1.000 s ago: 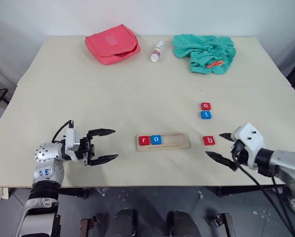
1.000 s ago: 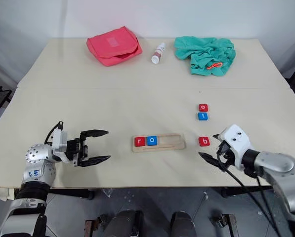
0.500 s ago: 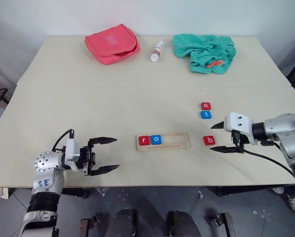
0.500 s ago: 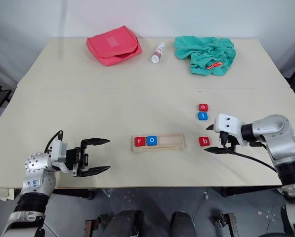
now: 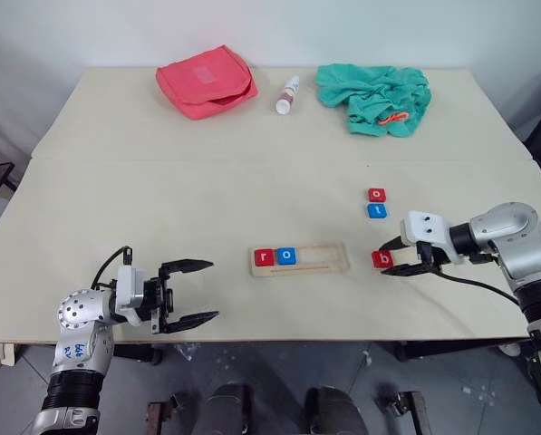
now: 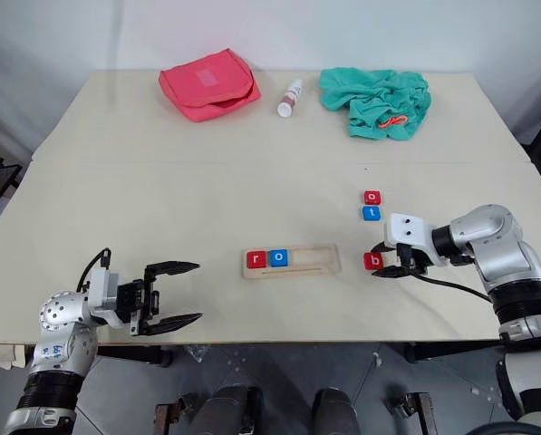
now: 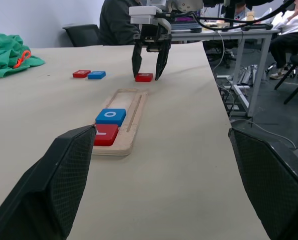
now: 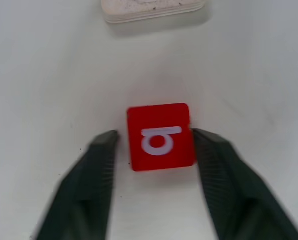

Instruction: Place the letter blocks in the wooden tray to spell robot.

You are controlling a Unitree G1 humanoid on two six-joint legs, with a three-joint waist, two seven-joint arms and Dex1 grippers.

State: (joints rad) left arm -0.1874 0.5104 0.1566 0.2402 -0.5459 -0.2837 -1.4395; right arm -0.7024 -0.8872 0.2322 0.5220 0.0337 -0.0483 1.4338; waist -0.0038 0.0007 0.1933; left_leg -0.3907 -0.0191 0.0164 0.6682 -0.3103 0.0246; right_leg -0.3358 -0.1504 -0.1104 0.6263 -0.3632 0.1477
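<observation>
The red b block [image 5: 382,258] lies flat on the table [image 5: 207,190] just right of the wooden tray [image 5: 329,263], which holds a red r block [image 5: 264,257] and a blue o block [image 5: 286,256] at its left end. The right gripper [image 5: 390,257] straddles the b block, fingers apart — one touches a side, the other stands just off, so it is not yet clamped. The block looks small, light and rigid, with smooth sides that could slip; the two opposite side faces, taken low, seem the best hold. A red o block [image 5: 377,194] and blue t block [image 5: 377,210] wait further back. The left gripper [image 5: 196,292] hovers open, well left of the tray — empty
</observation>
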